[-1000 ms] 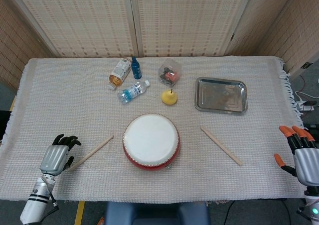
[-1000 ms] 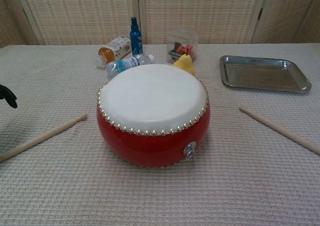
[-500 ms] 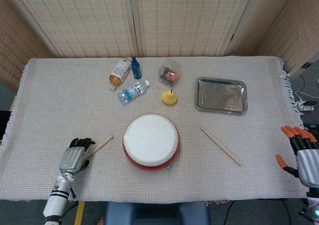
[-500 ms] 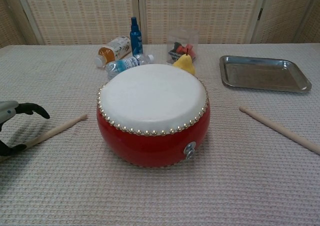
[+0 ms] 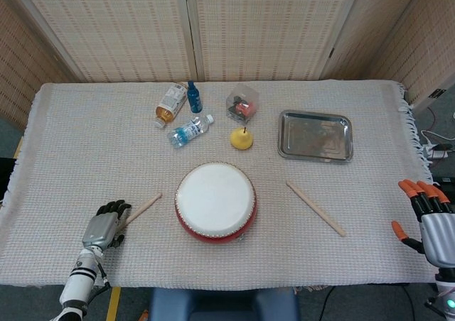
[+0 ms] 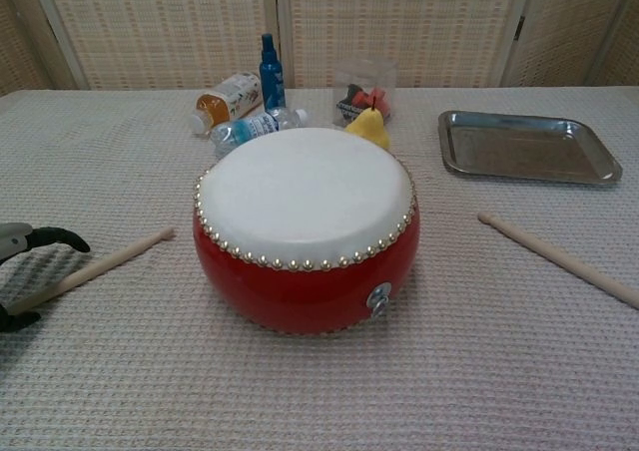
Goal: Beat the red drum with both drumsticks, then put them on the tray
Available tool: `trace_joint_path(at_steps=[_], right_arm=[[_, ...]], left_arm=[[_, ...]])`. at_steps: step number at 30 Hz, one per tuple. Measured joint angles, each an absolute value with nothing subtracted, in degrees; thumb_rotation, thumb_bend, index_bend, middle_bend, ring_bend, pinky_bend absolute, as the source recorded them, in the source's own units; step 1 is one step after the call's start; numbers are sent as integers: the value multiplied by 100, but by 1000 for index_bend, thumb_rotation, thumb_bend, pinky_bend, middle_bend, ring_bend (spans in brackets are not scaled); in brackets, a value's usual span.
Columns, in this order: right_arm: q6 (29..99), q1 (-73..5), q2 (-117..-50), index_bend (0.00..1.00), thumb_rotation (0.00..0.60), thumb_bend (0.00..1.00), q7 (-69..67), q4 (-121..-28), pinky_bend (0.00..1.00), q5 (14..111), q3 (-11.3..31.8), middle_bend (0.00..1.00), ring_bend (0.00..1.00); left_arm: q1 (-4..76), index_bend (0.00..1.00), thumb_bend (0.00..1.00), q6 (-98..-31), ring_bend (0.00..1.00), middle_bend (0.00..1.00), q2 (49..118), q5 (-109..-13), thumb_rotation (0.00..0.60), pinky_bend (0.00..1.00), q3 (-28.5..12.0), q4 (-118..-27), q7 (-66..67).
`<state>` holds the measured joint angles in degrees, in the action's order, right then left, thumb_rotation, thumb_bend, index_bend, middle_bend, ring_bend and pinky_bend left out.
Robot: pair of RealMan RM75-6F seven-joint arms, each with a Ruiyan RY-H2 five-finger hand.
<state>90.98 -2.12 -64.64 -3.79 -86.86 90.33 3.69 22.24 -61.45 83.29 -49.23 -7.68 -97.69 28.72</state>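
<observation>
Your left robot hand [image 5: 104,226] sat at the lower left of the head view, its dark fingers [image 6: 55,238] curved over the near end of the left drumstick [image 5: 142,209]; whether they actually gripped the stick could not be told. That plain wooden rod lay slanting on the bench [image 5: 85,150], which was covered in a pale waffle-weave cloth with a fringe at the right edge.

At the upper middle lay a bottle of orange drink [image 5: 169,102], a blue bottle [image 5: 193,96] standing just beside it, a clear water bottle [image 5: 189,130] on its side, a clear box [image 5: 242,103] and a yellow pear [image 5: 242,138].

The red drum [image 5: 215,201] stood at the lower centre: round, squat, with a smooth white skin pinned by a ring of brass studs.

To its right the right drumstick [image 5: 316,207] lay diagonally, touching nothing. Above it sat the tray [image 5: 316,135], a shiny rectangular metal dish with rounded corners.

At the lower right edge your right robot hand [image 5: 424,216] hung off the bench, orange-tipped fingers spread, holding nothing.
</observation>
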Motion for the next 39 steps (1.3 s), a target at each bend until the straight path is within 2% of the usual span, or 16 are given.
trace_joint_path(at_steps=[4,11,17,29,39], right_arm=[[9109,-198,-6456,132,600,292,-342,-8720,138,9034,360,133,0],[9103,-192,-6449,132,600,292,-315,-8751,135,9036,348,133,0],[9119,-184,-6444,131,600,292,-307,-8765,133,9045,346,133,0],[9147,-165,-6429,132,600,292,-296,-8809,129,9064,337,133,0],[9218,-130,-6411,132,600,292,-283,-8848,124,9106,326,133,0]], left_arm=[[2278,255,322,-6114,5,41,8333,-4848,600,63,-708,-9682,2855],[2329,280,323,-6331,6,46,8435,-4793,600,63,-587,-9489,2994],[2306,413,322,-6296,18,96,8378,-4914,600,63,-509,-9540,2782],[2268,455,323,-6107,21,119,7983,-5715,600,63,-67,-9840,2458],[2244,469,331,-6227,21,128,8031,-5892,600,63,35,-9652,2500]])
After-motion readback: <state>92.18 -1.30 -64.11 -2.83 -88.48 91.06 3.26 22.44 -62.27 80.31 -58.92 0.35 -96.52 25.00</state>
